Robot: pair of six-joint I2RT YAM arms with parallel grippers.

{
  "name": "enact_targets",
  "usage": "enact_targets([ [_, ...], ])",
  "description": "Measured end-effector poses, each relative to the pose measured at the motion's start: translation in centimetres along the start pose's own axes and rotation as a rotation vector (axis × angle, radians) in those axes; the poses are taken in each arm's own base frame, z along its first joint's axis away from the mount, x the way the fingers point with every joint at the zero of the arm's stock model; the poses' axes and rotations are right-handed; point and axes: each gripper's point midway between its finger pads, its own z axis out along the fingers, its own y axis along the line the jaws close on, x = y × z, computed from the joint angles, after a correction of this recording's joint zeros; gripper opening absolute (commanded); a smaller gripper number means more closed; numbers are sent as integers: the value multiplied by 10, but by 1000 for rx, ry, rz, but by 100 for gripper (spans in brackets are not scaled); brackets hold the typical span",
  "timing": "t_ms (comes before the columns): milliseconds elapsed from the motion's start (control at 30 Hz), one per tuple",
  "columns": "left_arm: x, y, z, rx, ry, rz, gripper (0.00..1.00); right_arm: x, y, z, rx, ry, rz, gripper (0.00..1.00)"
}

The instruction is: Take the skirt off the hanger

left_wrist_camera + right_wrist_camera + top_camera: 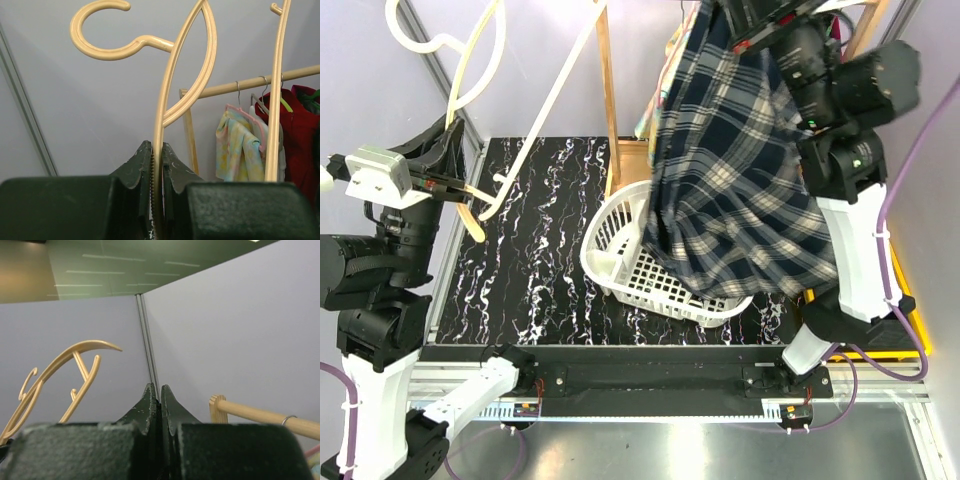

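At the left, the left claw [156,150] was clenched on the bare cream hanger [160,130], raised over the counter's [550,250] left edge; the skirt [740,190] was already off it, so the removal looked done (only setting things down seemed left); the plaid cloth hung well apart from the hanger, its hem over the white basket [620,255]; at the right, the right claw [160,392] was pinched shut, seemingly on the skirt's top edge, high above.
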Motion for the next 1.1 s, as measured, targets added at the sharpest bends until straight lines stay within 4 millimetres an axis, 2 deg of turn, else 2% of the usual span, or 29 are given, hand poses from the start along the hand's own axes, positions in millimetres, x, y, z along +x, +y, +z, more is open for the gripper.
enact_targets([
  [267,-2,1,-6,-2,-3,2,0,50,3,4,-36,110,56,0],
  [333,-2,1,-8,-2,-4,6,0,73,9,0,-45,162,83,0],
  [433,1,1,-8,-1,0,15,0,119,19,-16,-50,280,128,0],
  [500,5,0,-8,1,9,21,0,157,26,-38,-48,383,158,0],
  [567,9,0,-8,3,17,26,0,186,30,-60,-40,460,177,0],
  [667,13,-1,-7,6,28,30,0,226,32,-110,-11,588,208,0],
  [833,15,-2,-7,7,30,30,0,257,23,-180,68,701,250,0],
  [1000,17,-2,-6,8,36,30,0,274,5,-229,205,750,274,0],
  [1100,29,-5,-3,15,75,29,0,290,-11,-262,344,798,304,0],
])
